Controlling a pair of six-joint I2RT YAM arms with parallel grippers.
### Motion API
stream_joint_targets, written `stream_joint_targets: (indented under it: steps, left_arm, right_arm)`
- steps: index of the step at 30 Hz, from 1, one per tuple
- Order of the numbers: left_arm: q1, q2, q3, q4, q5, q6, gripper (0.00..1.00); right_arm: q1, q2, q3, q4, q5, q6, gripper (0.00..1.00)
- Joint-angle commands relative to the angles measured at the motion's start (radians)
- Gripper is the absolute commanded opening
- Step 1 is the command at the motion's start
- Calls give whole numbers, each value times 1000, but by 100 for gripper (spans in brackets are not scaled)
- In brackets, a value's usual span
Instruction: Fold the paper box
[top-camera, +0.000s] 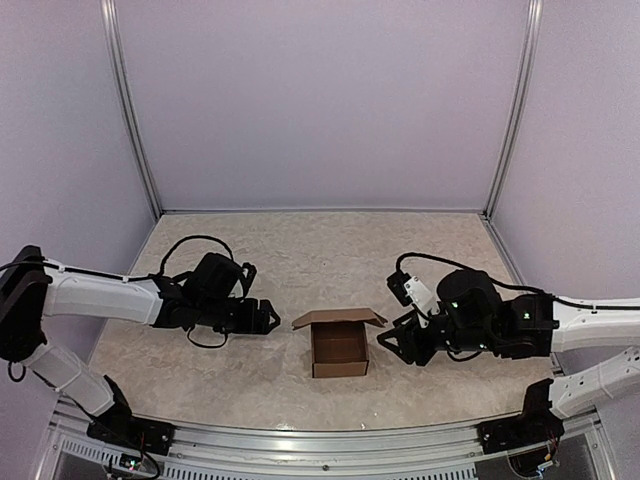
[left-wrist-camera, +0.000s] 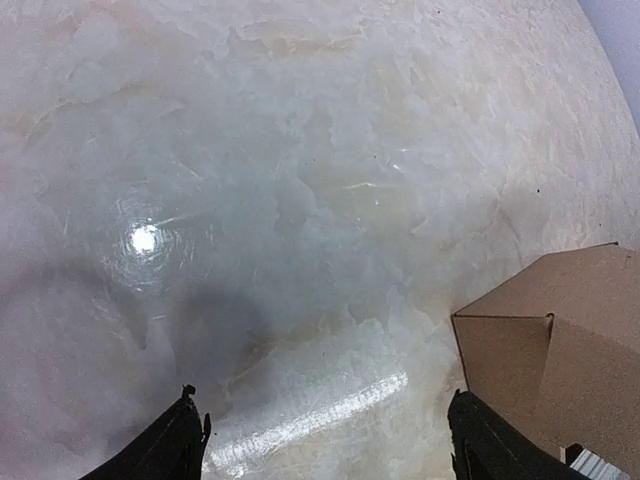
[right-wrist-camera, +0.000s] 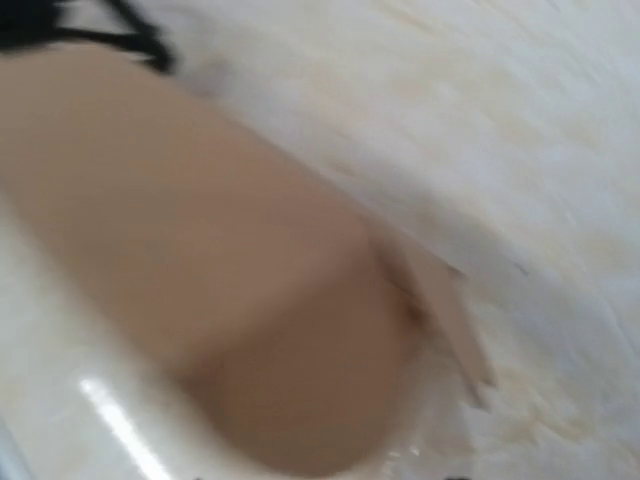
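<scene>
Sitting between left tool (top-camera: 270, 317) and right tool (top-camera: 385, 348), paper box (top-camera: 339, 347) lies nearer right.

Lab test booth; plain white walls (top-camera: 320, 100), aluminium frame posts (top-camera: 130, 110).

The overhead camera looks down from the near side across the whole tabletop (top-camera: 300, 250), while both wrist cameras sit low and close, each sharing the paper box (top-camera: 339, 348), blurred in the right view.
</scene>
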Motion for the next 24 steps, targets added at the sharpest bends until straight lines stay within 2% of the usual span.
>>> stream_joint_targets:
  steps: [1, 9, 13, 20, 22, 24]
  left_arm:
    - [4, -89, -9, -123, -57, 58, 82]
    - [-15, -215, -9, -173, -57, 119, 81]
    - [-39, -248, -14, -201, -67, 143, 76]
    - [-175, -315, -8, -211, -214, 248, 72]
    - [-203, -314, -6, -195, -218, 279, 69]
    - [-228, -315, -9, -171, -217, 307, 62]
  right_arm:
    - [49, -64, 93, -140, -66, -160, 52]
    - [86, 4, 299, -267, 4, -386, 62]
    - [89, 77, 378, -322, 20, -487, 64]
    - [98, 164, 454, -389, 41, -628, 65]
    - [98, 177, 463, -397, 69, -647, 65]
    - [99, 180, 475, -410, 87, -651, 65]
